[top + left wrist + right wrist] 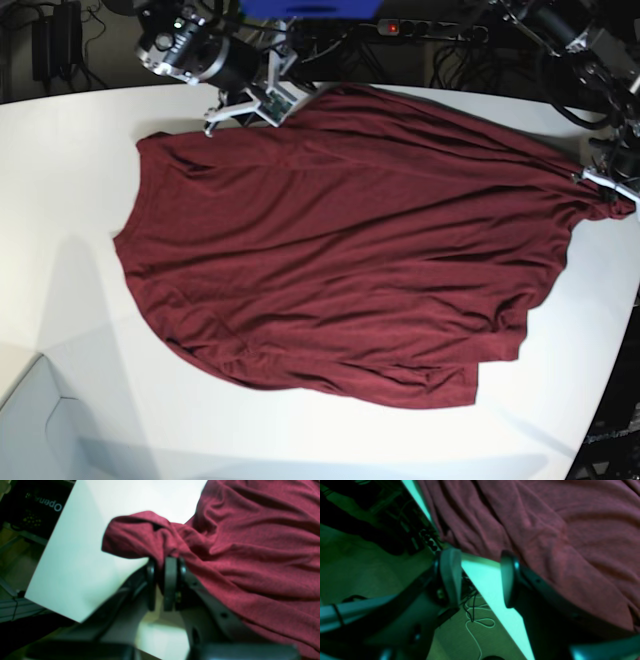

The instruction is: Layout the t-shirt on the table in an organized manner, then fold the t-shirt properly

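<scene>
Maroon shirt (340, 250) spread over most of the white table (60, 160), creased throughout, its lower hem bunched in loose folds toward the near right. Left pincer (165, 562), at the right edge in the base view, is clamped on a gathered fold of the shirt, with a lump of cloth bulging beyond the jaws. Right pincer (480, 577), at the far left corner of the shirt, stands with its jaws apart and nothing between them; the table's edge and the floor show through the gap, and the cloth lies just beside one jaw.

Hazards, as judged from this arrangement: only one corner is held, so a pull by the left pincer alone would likely drag the whole shirt rightward and off the table's edge rather than stretch it flat. The held bunch is thick, and may carry more than one layer; lifting it could double the fabric. The right pincer sits at the table's far edge, so a downward re-grasp there could strike the rim or close on air. Wrinkles left in would spoil any fold.
</scene>
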Robot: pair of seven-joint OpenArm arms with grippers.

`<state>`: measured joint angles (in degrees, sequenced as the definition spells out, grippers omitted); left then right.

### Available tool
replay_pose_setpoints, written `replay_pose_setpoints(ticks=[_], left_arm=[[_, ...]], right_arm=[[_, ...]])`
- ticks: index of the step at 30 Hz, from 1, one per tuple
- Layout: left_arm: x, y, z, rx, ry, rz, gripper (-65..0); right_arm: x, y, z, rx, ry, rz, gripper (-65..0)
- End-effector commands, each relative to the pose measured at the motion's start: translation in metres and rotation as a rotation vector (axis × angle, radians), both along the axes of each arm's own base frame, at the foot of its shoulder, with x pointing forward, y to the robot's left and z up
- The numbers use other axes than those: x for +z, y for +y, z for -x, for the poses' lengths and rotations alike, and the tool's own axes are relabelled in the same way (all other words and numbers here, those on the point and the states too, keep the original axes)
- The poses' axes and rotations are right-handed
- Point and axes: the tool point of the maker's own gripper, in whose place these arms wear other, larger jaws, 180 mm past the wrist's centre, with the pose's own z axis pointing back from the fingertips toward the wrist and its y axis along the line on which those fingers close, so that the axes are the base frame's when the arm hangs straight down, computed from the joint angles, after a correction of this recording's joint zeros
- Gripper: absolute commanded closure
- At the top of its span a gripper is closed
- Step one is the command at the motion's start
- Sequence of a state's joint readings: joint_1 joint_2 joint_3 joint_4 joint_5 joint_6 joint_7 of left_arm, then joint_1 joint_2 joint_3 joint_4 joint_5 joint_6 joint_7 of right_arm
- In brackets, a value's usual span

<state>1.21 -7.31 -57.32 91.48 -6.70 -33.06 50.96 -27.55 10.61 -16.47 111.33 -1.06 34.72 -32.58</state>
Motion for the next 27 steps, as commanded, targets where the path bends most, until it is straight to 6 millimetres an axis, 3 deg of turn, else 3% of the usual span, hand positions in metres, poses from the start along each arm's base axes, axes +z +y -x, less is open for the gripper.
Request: replay_pose_setpoints(ticks=[1,8,15,22,27], left_arm=[[0.016,0.006,-0.008,-0.003,-0.045,-0.032,-0.2],[0.016,0.006,-0.008,-0.003,-0.045,-0.032,-0.2],[0.013,0.003,-0.008,-0.002,-0.047,-0.023,-0.2],[0.010,-0.002,-0.008,-0.002,-0.050,-0.007,-0.2],[0.010,-0.002,-0.008,-0.002,-0.050,-0.007,-0.2]], right_arm=[[0.008,-0.003,-0.007,-0.020,-0.026,-0.023,-26.8],[0.008,-0.044,-0.037,-0.129,-0.074,0.035,-27.0],[-0.017,-0.073,-0.051,-0.199,-0.031,0.083,-27.4],[-0.018,-0.074,-0.051,-0.204,-0.042,0.062,-27.0],[-0.031,-0.073,-0.045,-0.210,-0.011,0.045,-26.9]])
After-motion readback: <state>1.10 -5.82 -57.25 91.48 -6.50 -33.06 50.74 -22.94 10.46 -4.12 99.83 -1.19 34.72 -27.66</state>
